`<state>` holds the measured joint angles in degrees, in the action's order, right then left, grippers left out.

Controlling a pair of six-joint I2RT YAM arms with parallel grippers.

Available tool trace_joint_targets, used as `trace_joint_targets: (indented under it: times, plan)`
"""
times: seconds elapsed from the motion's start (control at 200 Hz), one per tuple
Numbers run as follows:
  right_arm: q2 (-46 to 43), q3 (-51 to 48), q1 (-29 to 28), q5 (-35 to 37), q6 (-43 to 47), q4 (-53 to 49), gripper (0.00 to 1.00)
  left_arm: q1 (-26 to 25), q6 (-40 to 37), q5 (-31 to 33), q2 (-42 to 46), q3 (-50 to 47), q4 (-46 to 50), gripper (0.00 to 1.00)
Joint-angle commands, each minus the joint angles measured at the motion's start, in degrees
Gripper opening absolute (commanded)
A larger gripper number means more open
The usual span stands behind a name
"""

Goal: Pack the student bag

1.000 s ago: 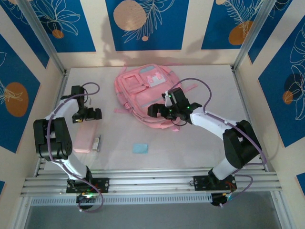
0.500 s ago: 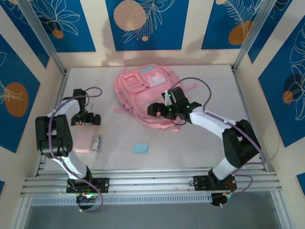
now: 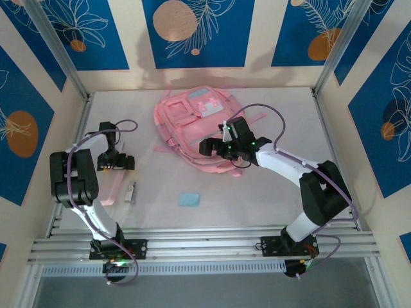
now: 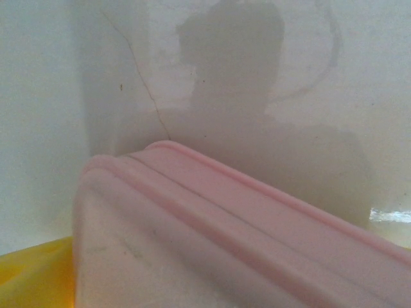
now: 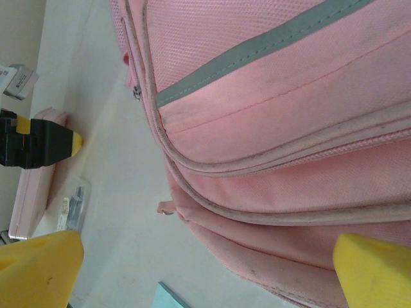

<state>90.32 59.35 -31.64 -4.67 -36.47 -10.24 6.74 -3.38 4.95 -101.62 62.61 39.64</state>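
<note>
Left arm [image 3: 72, 178] folded, left end effector [image 3: 116, 162] low, jaws spread, right arm [image 3: 287, 167] stretched forward, right end effector [image 3: 212, 149] gaping

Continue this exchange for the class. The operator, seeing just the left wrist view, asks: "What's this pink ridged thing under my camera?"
Observer: A flat pink pencil case, lying at the left side of the table.
Operator: Where's the student bag?
Observer: The student bag lies at the far middle, apart from the case.
Operator: And the other arm?
Observer: The right arm has its jaws wide open over the bag's near edge.
</note>
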Motion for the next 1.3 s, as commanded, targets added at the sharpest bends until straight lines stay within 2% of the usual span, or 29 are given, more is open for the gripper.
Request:
trace_joint_targets:
  times: [0.0,0.095,0.145,0.18,0.37,0.495,0.54,0.59,0.62,0.735,0.93,1.045,1.125,1.24,1.295]
  plan:
    - [-1.08,0.59,0.26,-0.22,-0.36,0.13,1.0,0.03,1.19,-2.28,1.85,-0.5,1.72,0.93]
    - [-1.03,0.76,0.3,-0.22,-0.45,-0.02,1.0,-0.32,2.11,-3.04,2.8,-0.34,1.75,0.88]
    - [-1.1,0.77,0.26,-0.08,-0.45,-0.13,1.0,-0.33,2.48,-2.69,2.95,0.04,1.93,0.74]
    - [-1.18,0.85,0.26,-0.1,-0.45,-0.2,1.0,-0.33,2.67,-2.58,3.02,0.67,2.48,0.68]
    - [-1.47,1.42,0.26,-0.21,-0.16,-0.96,1.0,-1.03,4.66,-3.79,5.72,2.01,2.9,0.69]
    - [-1.12,1.38,0.17,-0.5,-0.53,-0.51,1.0,-1.62,5.37,-3.92,6.96,2.62,2.99,0.61]
    - [-1.0,1.42,0.09,-0.66,-0.62,-0.48,0.99,-1.69,5.48,-3.81,6.98,2.79,3.17,0.5]
    - [-0.85,1.42,0.04,-0.87,-0.62,-0.48,0.99,-1.73,5.44,-3.81,7.13,3.15,3.69,0.24]
    - [-0.85,1.43,0.0,-0.89,-0.58,-0.55,0.99,-1.82,5.42,-3.89,7.13,3.49,4.16,0.17]
    - [-0.77,1.34,-0.09,-0.65,-0.53,-0.66,1.0,-2.43,5.54,-3.72,8.13,4.58,5.17,0.21]
    - [-0.42,1.69,-0.18,-2.64,0.13,0.33,0.99,-3.05,7.57,-5.38,10.2,10.43,6.4,0.21]
    - [-0.5,1.82,-0.15,-5.65,2.33,1.97,0.99,-3.7,13.57,-14.6,12.23,14.16,3.51,0.19]
    - [-1.1,1.84,-0.09,-9.07,4.84,3.55,0.99,-5.19,19.5,-22.51,13.79,14.56,-1.88,0.11]
    - [-2.17,1.92,0.13,-12.74,8.22,5.64,1.0,-9.83,26.44,-27.55,15.0,14.56,-10.26,0.0]
    - [-2.6,1.91,0.42,-14.91,9.14,6.69,1.0,-12.34,29.67,-30.16,15.05,14.15,-14.86,0.0]
